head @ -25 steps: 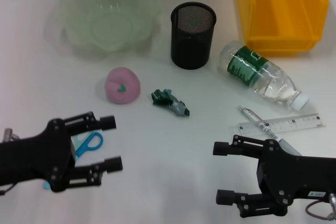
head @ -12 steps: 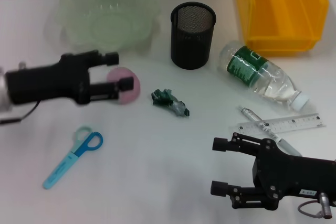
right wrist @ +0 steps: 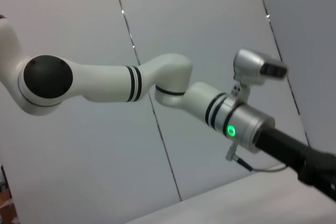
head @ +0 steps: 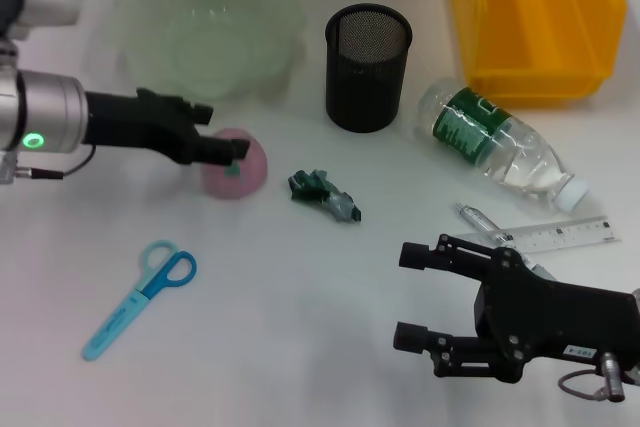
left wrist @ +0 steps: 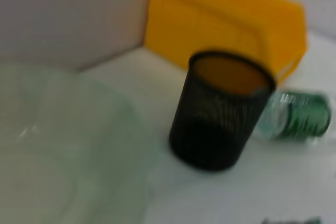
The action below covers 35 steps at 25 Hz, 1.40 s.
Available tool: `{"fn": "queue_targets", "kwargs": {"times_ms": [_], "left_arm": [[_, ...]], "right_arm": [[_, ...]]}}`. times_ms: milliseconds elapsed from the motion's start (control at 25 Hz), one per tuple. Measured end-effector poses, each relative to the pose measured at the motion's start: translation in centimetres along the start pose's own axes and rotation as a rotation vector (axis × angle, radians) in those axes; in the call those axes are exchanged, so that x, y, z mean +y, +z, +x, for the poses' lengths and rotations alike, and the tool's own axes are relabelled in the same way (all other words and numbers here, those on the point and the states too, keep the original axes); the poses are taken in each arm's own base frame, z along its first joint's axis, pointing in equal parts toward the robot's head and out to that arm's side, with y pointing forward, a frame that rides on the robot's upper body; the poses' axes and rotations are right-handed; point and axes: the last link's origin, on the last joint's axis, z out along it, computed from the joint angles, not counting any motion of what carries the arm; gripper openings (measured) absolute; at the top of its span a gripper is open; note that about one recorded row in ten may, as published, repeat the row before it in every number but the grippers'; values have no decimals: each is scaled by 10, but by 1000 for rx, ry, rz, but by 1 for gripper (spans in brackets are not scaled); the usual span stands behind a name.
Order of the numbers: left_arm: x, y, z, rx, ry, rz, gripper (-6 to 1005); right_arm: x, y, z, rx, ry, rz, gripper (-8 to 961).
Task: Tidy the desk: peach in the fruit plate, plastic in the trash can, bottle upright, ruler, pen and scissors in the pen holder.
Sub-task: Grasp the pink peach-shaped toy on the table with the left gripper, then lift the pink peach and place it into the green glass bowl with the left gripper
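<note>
Head view: we see left gripper [head: 222,147] fingers apart at the peach [head: 240,169]; right gripper [head: 412,297] spread, idle at 5 o'clock; nothing tidied yet.

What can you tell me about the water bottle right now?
The bottle is clear plastic with a green label around its middle and a white cap. It lies on its side on the white desk, not yet upright, its base near the black mesh pen holder and its cap pointing toward the ruler. It sits just in front of the yellow bin. It looks mostly empty. Neither tool touches it.
</note>
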Motion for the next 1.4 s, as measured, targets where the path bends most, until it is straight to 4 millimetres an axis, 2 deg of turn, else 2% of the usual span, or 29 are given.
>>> {"fn": "queue_targets", "kwargs": {"times_ms": [240, 1000, 1080, 1200, 1400], "left_arm": [[4, 16, -11, -94, 63, 23, 709], [-8, 18, -14, -72, 39, 117, 676], [-7, 17, -14, -69, 36, 112, 461], [-7, 16, -14, -65, 34, 108, 390], [-2, 5, -4, 39, -4, 67, 272]], "right_arm": [[0, 1, 0, -9, -1, 2, 834], [-5, 5, -2, -11, -3, 18, 835], [-6, 5, -2, -9, -5, 20, 835], [-7, 6, -3, -12, -6, 21, 835], [-8, 8, -4, -27, -1, 31, 834]]}}
